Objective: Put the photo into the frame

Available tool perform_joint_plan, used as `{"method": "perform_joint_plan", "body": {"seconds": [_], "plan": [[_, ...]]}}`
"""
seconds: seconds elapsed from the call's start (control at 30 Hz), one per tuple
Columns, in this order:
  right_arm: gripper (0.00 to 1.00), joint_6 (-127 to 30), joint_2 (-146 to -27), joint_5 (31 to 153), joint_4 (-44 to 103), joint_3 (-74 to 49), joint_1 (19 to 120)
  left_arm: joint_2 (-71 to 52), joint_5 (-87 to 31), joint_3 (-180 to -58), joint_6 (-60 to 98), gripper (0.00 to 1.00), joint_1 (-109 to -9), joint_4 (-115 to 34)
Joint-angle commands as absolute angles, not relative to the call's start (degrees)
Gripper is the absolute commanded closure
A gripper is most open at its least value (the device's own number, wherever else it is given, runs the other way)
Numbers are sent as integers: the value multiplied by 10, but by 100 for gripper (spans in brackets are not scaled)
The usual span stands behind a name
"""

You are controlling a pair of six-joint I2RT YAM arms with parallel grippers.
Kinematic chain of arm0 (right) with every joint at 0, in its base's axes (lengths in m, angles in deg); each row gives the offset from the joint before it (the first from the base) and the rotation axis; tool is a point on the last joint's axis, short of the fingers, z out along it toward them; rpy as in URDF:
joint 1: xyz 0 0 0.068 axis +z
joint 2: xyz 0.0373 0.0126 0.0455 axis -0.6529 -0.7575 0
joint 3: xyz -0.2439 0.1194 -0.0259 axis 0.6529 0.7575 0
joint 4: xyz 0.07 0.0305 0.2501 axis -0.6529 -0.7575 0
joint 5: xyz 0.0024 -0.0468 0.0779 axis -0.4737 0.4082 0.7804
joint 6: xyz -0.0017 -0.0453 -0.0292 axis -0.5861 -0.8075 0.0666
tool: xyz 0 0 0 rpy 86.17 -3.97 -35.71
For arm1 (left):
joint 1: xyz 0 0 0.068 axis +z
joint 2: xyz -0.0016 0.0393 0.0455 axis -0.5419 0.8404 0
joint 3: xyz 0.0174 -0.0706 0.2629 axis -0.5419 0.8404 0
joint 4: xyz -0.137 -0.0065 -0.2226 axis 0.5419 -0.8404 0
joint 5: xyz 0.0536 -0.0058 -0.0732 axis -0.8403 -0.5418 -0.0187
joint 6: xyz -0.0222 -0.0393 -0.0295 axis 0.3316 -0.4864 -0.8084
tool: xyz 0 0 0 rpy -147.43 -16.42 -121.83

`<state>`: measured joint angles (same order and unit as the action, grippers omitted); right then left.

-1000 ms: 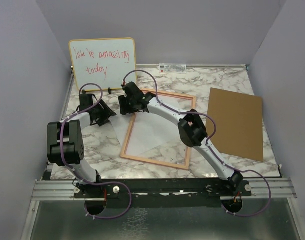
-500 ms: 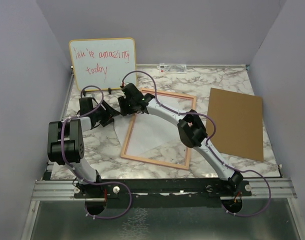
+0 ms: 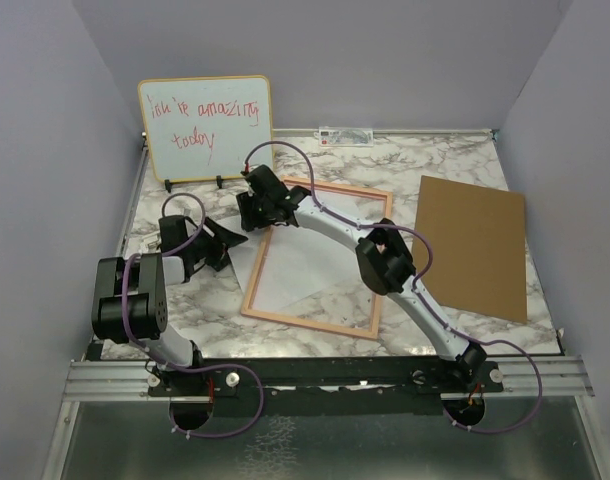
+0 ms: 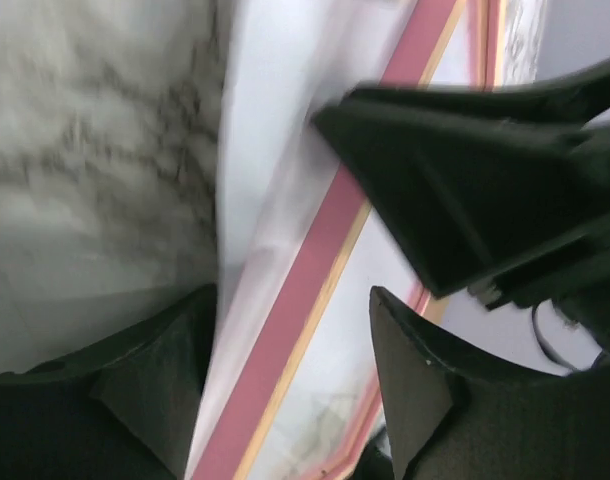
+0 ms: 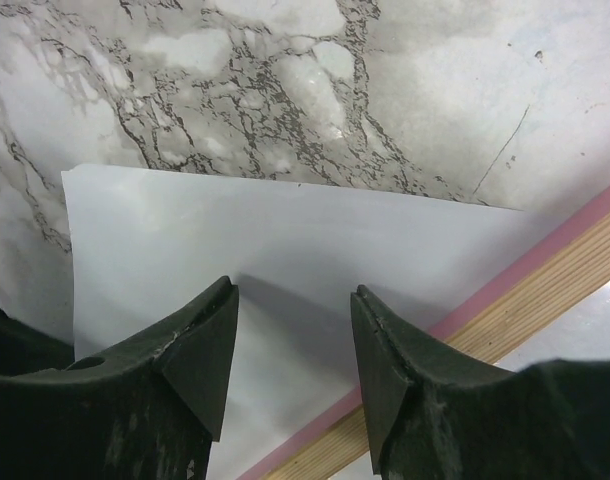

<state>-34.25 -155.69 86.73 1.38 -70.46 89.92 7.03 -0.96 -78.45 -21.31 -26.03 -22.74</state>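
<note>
Top external — whiteboard (image 3: 205, 125) behind frame (image 3: 310, 326)

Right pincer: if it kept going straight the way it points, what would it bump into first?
Probably the photo, lying white side up: the right pincer points down at it, jaws open. The frame has its pink edge off to one side. How high it hangs is unclear.

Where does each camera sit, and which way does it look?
Top external: above and behind the arms, looking down on the table; both arms show.
Left wrist: on the left arm, facing the frame past the left gripper.
Right wrist: on the right arm, facing down at the photo past the right gripper.
Shared: both wrist views show the frame's pink border and white photo.
</note>
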Motion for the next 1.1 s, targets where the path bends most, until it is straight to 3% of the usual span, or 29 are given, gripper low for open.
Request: {"method": "perform_joint_plan", "body": {"seconds": [0.0,0.23,0.27,0.73,1.07], "plan": [[46,-312,-1621,902,-91,-673,903,72,8,-727,-237,42,-270,-293],[46,-308,-1594,907,-87,-657,902,73,-47,-760,-188,98,-270,-306],[46,-308,-1589,907,-89,-652,902,70,-56,-768,-177,100,-270,-323],[42,-370,-1474,891,-68,-520,897,-24,-272,-979,-42,100,-270,-616],[41,-405,-1480,880,-53,-549,889,-31,-421,-1146,49,100,-270,-712]]}}
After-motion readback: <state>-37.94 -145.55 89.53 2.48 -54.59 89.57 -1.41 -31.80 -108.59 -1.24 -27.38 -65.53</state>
